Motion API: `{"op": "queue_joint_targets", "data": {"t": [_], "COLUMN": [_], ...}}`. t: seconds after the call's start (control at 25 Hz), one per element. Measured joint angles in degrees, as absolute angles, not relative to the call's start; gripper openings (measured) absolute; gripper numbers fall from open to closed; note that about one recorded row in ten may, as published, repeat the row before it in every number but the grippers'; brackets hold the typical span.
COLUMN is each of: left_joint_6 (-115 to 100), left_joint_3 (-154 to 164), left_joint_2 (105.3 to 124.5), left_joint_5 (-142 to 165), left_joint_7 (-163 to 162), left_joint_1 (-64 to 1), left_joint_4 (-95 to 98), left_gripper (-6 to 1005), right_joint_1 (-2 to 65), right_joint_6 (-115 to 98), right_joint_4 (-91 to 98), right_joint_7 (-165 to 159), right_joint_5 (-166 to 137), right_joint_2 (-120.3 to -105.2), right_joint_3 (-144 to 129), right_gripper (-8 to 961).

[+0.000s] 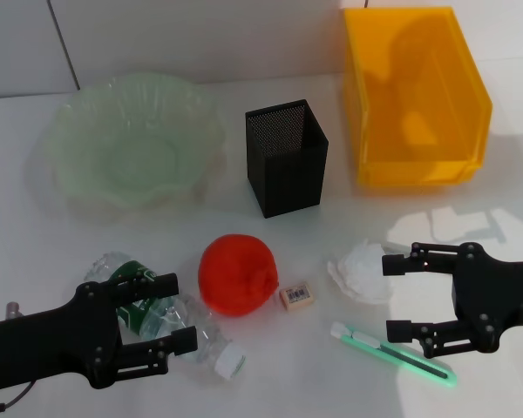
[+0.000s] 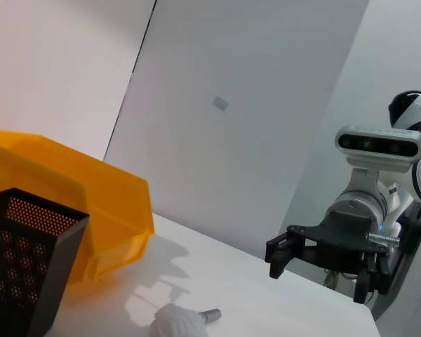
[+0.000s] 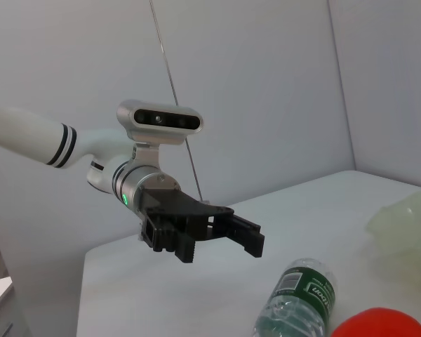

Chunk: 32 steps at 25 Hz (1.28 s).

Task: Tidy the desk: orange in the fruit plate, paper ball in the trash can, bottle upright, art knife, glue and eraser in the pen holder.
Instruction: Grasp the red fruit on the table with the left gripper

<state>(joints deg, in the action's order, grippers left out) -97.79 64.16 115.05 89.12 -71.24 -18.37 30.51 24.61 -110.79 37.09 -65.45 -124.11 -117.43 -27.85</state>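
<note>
The work surface is a white desk (image 1: 471, 218) set against pale wall panels. The left gripper (image 1: 173, 312) hangs at the near left edge with its fingers spread; the clear bottle (image 1: 170, 318) lies on its side directly beneath and between them, cap end pointing toward the near edge. The right gripper (image 1: 396, 297) hangs at the near right, fingers likewise spread. The green art knife (image 1: 392, 353) lies flat just below its lower finger, and the crumpled paper ball (image 1: 359, 270) sits just beside its upper fingertip, toward the desk centre. Between the two grippers rests the orange (image 1: 237, 274), with the small eraser (image 1: 296, 296) just beside it on the side of the right gripper. Farther out, beyond the orange, stands the black mesh pen holder (image 1: 287, 157), upright. Beyond the left gripper sits the pale green fruit plate (image 1: 87, 122). Beyond the right gripper stands the yellow bin (image 1: 414, 170).
</note>
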Motion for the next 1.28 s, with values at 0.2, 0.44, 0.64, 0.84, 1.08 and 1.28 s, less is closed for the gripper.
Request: {"op": "queue_joint_targets", "data": {"t": [0.2, 0.44, 0.64, 0.84, 1.08, 1.28], "left_joint_6": [-98.0, -98.1, -98.2, -98.2, -97.7, -87.6], "left_joint_3": [64.2, 64.2, 64.2, 61.8, 58.2, 63.4], "left_joint_2": [115.05, 115.11, 115.33, 116.25, 117.81, 118.7], "left_joint_5": [89.1, 89.1, 89.1, 88.7, 88.8, 89.2], "left_joint_7": [-71.1, -71.1, -70.8, -70.9, -71.2, -70.8], "left_joint_1": [-18.5, -18.5, -18.7, -18.8, -20.4, -26.6], "left_joint_4": [30.5, 30.5, 30.6, 34.4, 37.6, 36.2], "left_gripper": [812, 813, 813, 813, 812, 812], "right_joint_1": [24.6, 24.6, 24.3, 23.7, 20.1, 18.0], "right_joint_6": [-110.6, -110.2, -110.1, -110.9, -111.2, -111.1], "right_joint_4": [37.0, 37.0, 37.0, 37.2, 37.3, 37.6], "right_joint_7": [-65.4, -65.6, -65.5, -65.6, -65.6, -65.4], "right_joint_5": [-124.2, -124.2, -124.2, -125.1, -125.4, -125.3], "right_joint_2": [-117.42, -117.41, -117.45, -117.28, -116.8, -116.8], "right_joint_3": [-27.9, -27.9, -27.9, -27.9, -26.9, -24.9], "right_gripper": [826, 825, 825, 825, 826, 826]}}
